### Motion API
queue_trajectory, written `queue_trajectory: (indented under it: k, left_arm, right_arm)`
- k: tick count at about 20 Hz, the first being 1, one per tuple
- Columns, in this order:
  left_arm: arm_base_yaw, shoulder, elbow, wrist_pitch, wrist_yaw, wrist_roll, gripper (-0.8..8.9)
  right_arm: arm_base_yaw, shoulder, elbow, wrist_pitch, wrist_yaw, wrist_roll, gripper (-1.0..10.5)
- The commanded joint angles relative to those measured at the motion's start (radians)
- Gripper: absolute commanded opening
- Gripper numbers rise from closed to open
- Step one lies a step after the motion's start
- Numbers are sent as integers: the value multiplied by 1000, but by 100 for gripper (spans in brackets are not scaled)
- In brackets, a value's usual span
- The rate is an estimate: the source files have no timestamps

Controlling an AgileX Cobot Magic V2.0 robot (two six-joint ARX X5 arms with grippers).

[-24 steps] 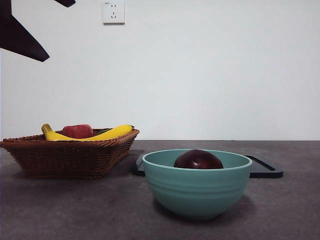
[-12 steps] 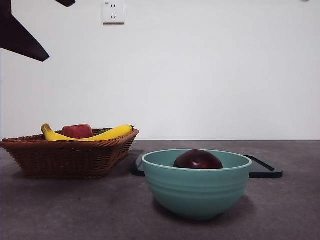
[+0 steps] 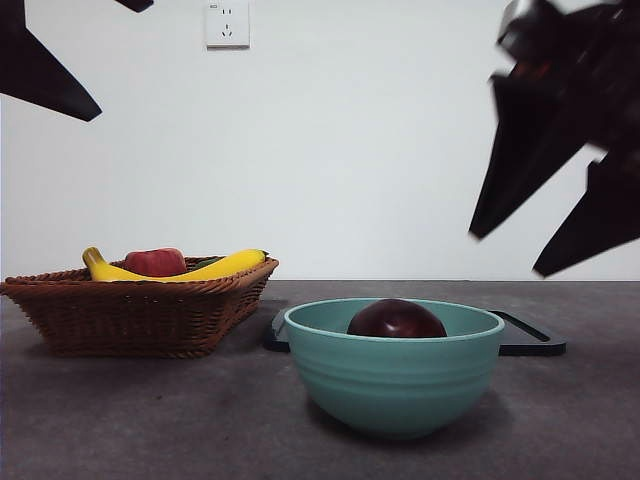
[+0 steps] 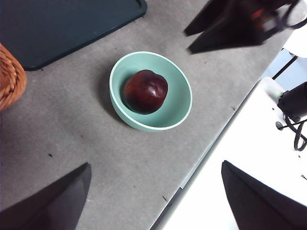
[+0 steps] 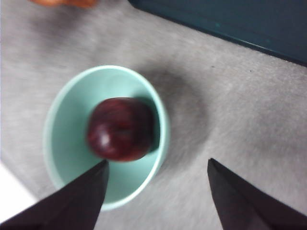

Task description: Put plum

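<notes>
The plum [image 3: 397,319], dark maroon and glossy, lies inside a teal bowl [image 3: 390,380] at the table's middle. Both wrist views look down on the plum [image 4: 146,91] [image 5: 122,128] in the bowl [image 4: 178,98] [image 5: 64,122]. My right gripper [image 3: 508,255] hangs open above and to the right of the bowl, empty; in its own view the right gripper [image 5: 157,163] has one jaw over the bowl's rim. The left wrist view shows it too, as the right gripper [image 4: 188,42]. High at the upper left, my left gripper [image 3: 122,60] [image 4: 156,164] stays open and empty.
A wicker basket [image 3: 130,315] at the left holds a banana [image 3: 222,267] and a red fruit [image 3: 155,262]. A dark tray [image 3: 530,342] [image 4: 62,24] [image 5: 240,19] lies flat behind the bowl. The table's edge [image 4: 211,143] runs close to the bowl.
My right gripper has come into the front view from the upper right, down towards the bowl. The plum, the bowl and the left arm have not moved.
</notes>
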Motion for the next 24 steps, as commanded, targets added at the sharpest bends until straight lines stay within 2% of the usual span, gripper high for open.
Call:
queue_trajectory:
  k: [1, 3, 6, 15, 18, 24]
  left_arm:
    - [-5, 4, 9, 11, 5, -2, 432]
    - [-5, 4, 9, 11, 5, -2, 432]
    - [-5, 4, 9, 11, 5, -2, 433]
    - [-5, 4, 9, 11, 5, -2, 433]
    - [-5, 4, 9, 12, 5, 0, 433]
    - [-5, 4, 9, 12, 5, 2, 433]
  right_arm:
    - [33, 60, 3, 52, 43, 15, 301]
    - [51, 107, 3, 93, 72, 17, 250]
    - [69, 164, 3, 140, 100, 23, 234]
    - [99, 249, 3, 188, 100, 33, 120]
    - [100, 248, 3, 204, 99, 37, 7]
    - [100, 237, 19, 214, 92, 63, 7]
